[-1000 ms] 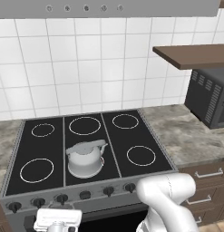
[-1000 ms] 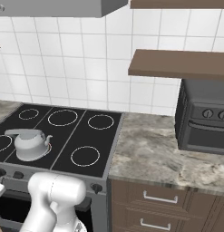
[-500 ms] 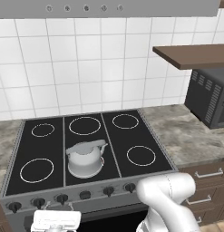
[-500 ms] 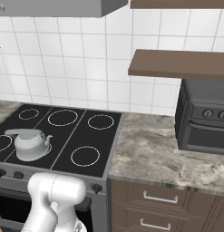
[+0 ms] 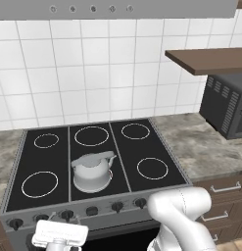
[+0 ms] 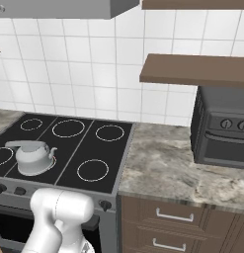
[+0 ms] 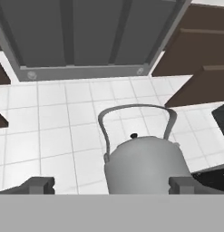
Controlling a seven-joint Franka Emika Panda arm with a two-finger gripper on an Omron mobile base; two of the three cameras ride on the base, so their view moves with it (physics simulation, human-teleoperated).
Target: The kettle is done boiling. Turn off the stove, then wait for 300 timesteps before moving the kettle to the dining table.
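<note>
The pale grey kettle (image 5: 92,171) (image 6: 32,157) stands on the front middle burner of the black stove (image 5: 142,147) (image 6: 101,148), its spout toward the right. A row of small black knobs (image 5: 117,206) runs along the steel front. My gripper (image 7: 112,186) is open, with its two dark fingertips (image 7: 38,185) wide apart and nothing between them. It sits low in front of the stove and looks up at the kettle (image 7: 145,165), which is straight ahead. My white hand (image 5: 59,234) hangs before the knob row at the lower left. The dining table is out of view.
A dark toaster oven (image 5: 228,105) (image 6: 222,126) stands on the marble counter (image 6: 168,163) to the right, under a brown shelf (image 5: 205,61) (image 6: 192,69). Handled brown drawers (image 6: 178,217) lie below the counter. A grey range hood (image 7: 95,36) hangs over the stove.
My hand has shifted only slightly in front of the stove's knob row. The kettle has not moved.
</note>
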